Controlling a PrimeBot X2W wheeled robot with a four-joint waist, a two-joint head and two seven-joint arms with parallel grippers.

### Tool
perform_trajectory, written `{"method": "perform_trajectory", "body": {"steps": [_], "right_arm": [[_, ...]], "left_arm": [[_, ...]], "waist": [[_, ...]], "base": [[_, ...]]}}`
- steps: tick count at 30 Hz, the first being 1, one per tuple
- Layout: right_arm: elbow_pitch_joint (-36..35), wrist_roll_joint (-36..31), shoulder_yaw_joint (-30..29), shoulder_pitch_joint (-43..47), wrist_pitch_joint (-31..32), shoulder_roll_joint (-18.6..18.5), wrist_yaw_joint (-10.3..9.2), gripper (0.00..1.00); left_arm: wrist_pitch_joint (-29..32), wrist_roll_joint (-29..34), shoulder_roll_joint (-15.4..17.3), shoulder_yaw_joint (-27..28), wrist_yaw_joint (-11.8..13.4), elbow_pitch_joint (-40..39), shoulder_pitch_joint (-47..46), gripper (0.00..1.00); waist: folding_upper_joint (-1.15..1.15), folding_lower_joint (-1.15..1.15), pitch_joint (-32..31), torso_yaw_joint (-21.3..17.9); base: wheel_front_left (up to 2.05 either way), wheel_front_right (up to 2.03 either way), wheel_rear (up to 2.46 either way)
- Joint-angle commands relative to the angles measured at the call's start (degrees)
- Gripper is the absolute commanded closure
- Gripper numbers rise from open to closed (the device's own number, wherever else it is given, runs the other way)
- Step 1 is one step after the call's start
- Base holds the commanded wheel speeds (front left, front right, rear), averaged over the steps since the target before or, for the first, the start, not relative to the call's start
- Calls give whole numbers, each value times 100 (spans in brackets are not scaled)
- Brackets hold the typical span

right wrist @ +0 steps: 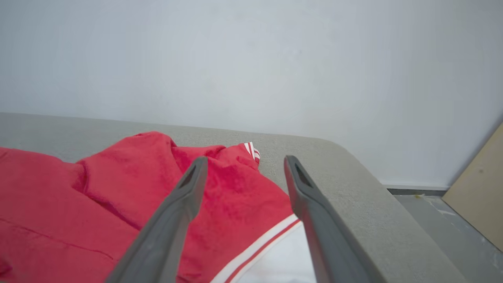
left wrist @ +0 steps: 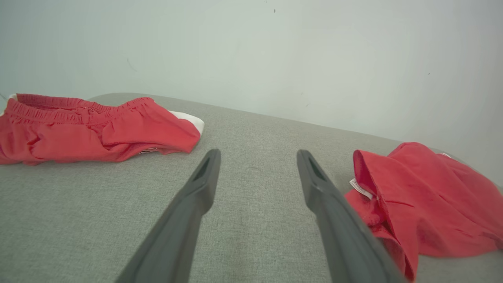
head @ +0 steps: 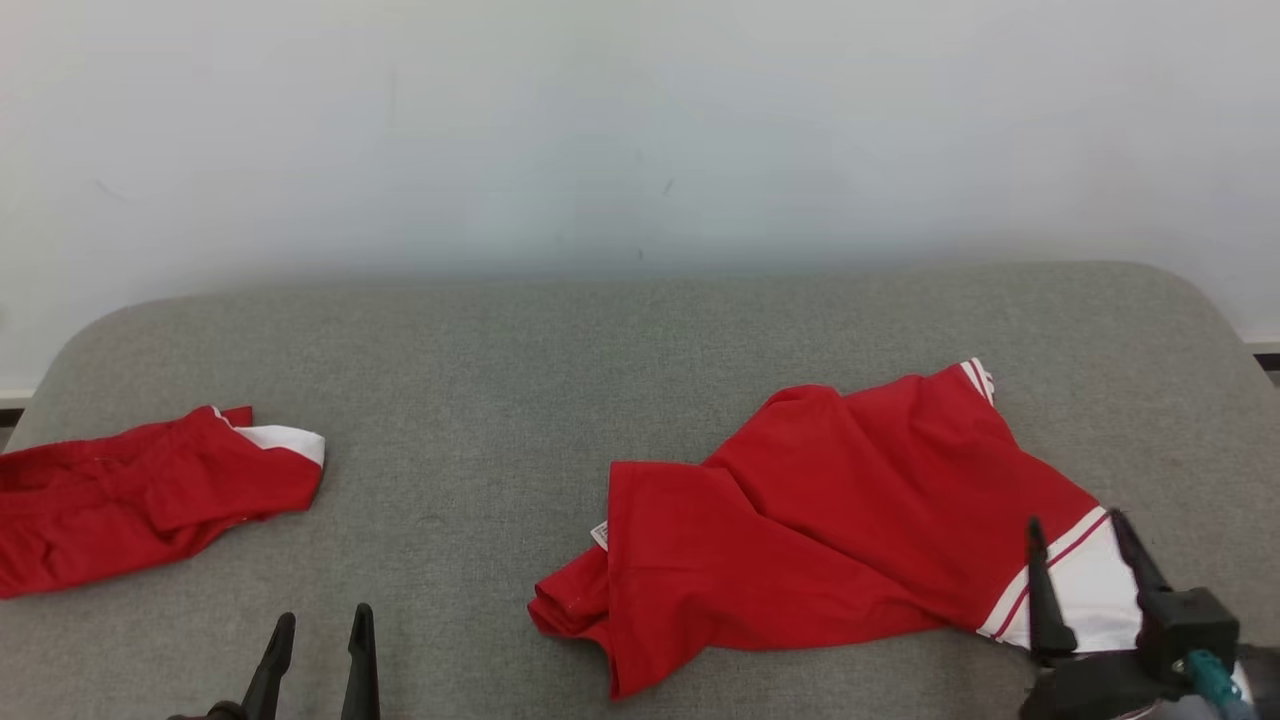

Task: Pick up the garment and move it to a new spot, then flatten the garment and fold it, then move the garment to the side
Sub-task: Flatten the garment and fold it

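Two red cloth pieces lie on one grey, woven-textured counter (head: 500, 340) with rounded corners. The crumpled garment (head: 830, 520), soft and creased with white striped trim and a small label, sits right of centre. The second piece (head: 130, 500), with a gathered elastic waistband and a white panel, lies well apart at the far left. Two end effectors: the left end effector (head: 323, 618) has fingers spread over bare counter. The right end effector (head: 1076, 522) has fingers apart above the crumpled garment's white-banded edge, gripping nothing.
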Motion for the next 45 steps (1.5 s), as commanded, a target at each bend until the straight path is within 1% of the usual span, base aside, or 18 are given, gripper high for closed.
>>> {"method": "perform_trajectory", "body": {"steps": [1, 7, 11, 21, 24, 28, 32, 35, 41, 45], "right_arm": [[-147, 247, 292, 148, -176, 19, -15, 0], [-337, 779, 798, 389, -385, 32, -15, 0], [-260, 920, 1129, 499, -369, 32, -15, 0], [-157, 1007, 1239, 373, -395, 23, -15, 0], [-160, 1015, 1295, 344, -386, 23, -15, 0], [-151, 1059, 1405, 285, -382, 21, -15, 0], [-152, 1054, 1499, 246, -376, -7, -15, 0], [-173, 1050, 1596, 214, -374, -5, -15, 0], [-146, 1101, 1714, 171, -398, -3, -15, 0], [-96, 1117, 1745, 142, -413, -2, -15, 0]], "left_arm": [[-5, -14, 1, 11, 28, -39, 87, 0], [-4, 18, -3, 21, 46, -75, 188, 0], [-4, 47, -6, -11, 59, -86, 258, 0], [5, -70, -14, -166, 67, 138, 127, 0], [142, -140, 7, -270, 37, 349, -40, 0], [472, -258, 67, -436, 2, 734, -398, 0], [831, -509, 72, -587, -29, 1183, -808, 0], [1186, -746, 87, -715, -36, 1620, -1151, 0], [1407, -1049, 107, -783, -43, 2106, -1464, 0], [1717, -1219, 111, -794, -37, 2447, -1612, 0]], "waist": [[0, 1, -89, -60], [0, 1, -195, -118], [0, 1, -225, -152], [0, 1, -158, -277], [0, 1, -97, -345], [0, 1, 15, -499], [0, 1, 140, -716], [0, 1, 265, -950], [0, 1, 394, -1244], [0, 1, 432, -1354]], "base": [[0, 0, 0], [0, 0, 0], [0, 0, 0], [0, 0, 0], [0, 0, 0], [0, 0, 0], [0, 0, 0], [0, 0, 0], [0, 0, 0], [0, 0, 0]]}}
